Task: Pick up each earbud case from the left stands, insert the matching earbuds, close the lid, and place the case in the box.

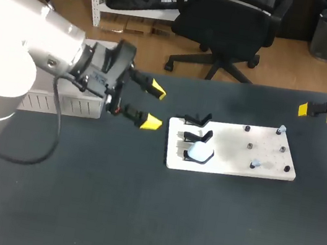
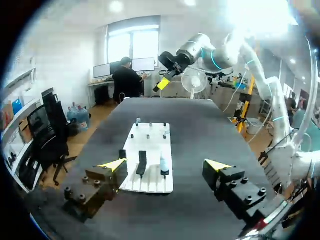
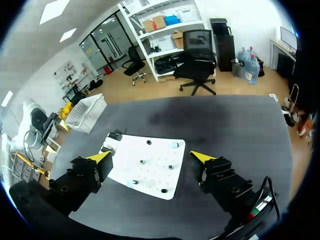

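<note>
A white board (image 1: 234, 148) lies on the dark table. At its left end stand black stands (image 1: 196, 120), and a pale blue earbud case (image 1: 199, 151) rests on the nearest one. Two small pale earbuds (image 1: 282, 128) (image 1: 256, 164) sit on pegs at the board's right end. My left gripper (image 1: 155, 105) hovers open just left of the board, nothing between its fingers. In the left wrist view the left gripper (image 2: 165, 165) faces the board (image 2: 150, 150) and case (image 2: 164, 164). My right gripper (image 1: 317, 113) is open beyond the board's far right corner. In its own view the right gripper (image 3: 151, 156) faces the board (image 3: 145, 170).
A white slatted box (image 1: 60, 104) stands at the table's left, partly hidden behind my left arm; it also shows as the white box (image 3: 87, 112) in the right wrist view. Several dark pegs (image 1: 250, 146) stick up from the board.
</note>
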